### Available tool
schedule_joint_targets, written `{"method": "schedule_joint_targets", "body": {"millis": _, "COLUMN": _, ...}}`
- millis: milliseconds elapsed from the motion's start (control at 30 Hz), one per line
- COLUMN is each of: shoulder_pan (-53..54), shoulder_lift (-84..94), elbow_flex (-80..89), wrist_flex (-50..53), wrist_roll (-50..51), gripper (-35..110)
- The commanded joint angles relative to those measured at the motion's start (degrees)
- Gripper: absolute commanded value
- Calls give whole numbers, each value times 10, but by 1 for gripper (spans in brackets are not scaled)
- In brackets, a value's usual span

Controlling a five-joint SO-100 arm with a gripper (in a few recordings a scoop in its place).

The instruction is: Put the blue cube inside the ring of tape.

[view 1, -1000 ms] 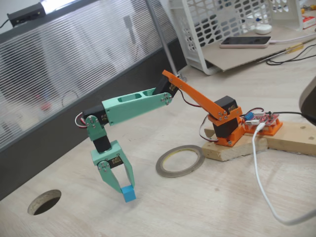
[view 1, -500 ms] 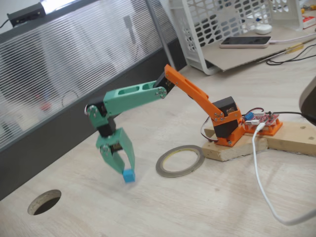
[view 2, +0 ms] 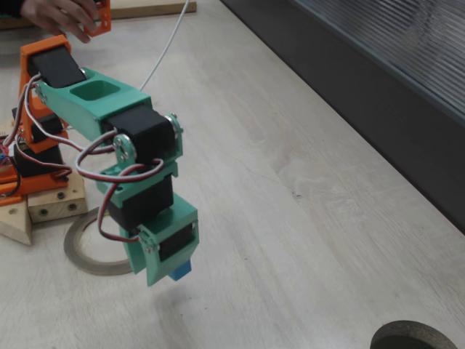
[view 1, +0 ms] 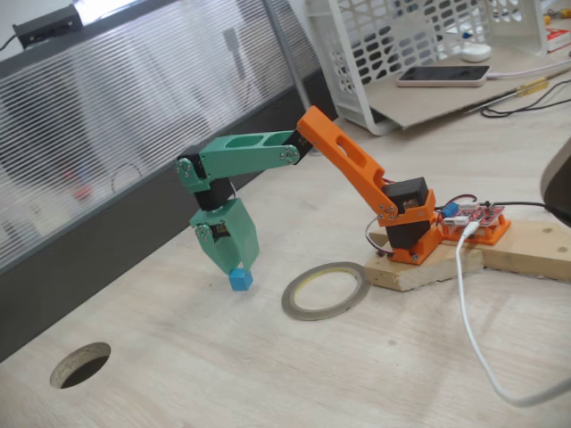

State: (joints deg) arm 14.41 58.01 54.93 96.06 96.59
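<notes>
Cube pinched at the tips of the closed claw, seemingly airborne; tape ring just right of claw.

One fixed view looks down across the table; another, closer, faces the gripper.

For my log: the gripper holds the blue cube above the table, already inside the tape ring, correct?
Not quite. The gripper does hold the cube above the table, but a fixed view shows it left of the tape ring, not inside.
</notes>
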Motion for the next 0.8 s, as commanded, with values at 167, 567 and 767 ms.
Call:
{"method": "schedule_joint_targets", "body": {"millis": 167, "shoulder_pan": 15, "shoulder_lift": 109, "elbow_flex": 111, "wrist_flex": 9, "wrist_roll": 8, "gripper": 4}}
{"method": "schedule_joint_targets", "body": {"millis": 567, "shoulder_pan": 15, "shoulder_lift": 307, "elbow_flex": 310, "wrist_flex": 12, "wrist_roll": 10, "gripper": 4}}
{"method": "schedule_joint_targets", "body": {"millis": 767, "shoulder_pan": 15, "shoulder_lift": 383, "elbow_flex": 419, "wrist_flex": 13, "wrist_roll": 10, "gripper": 4}}
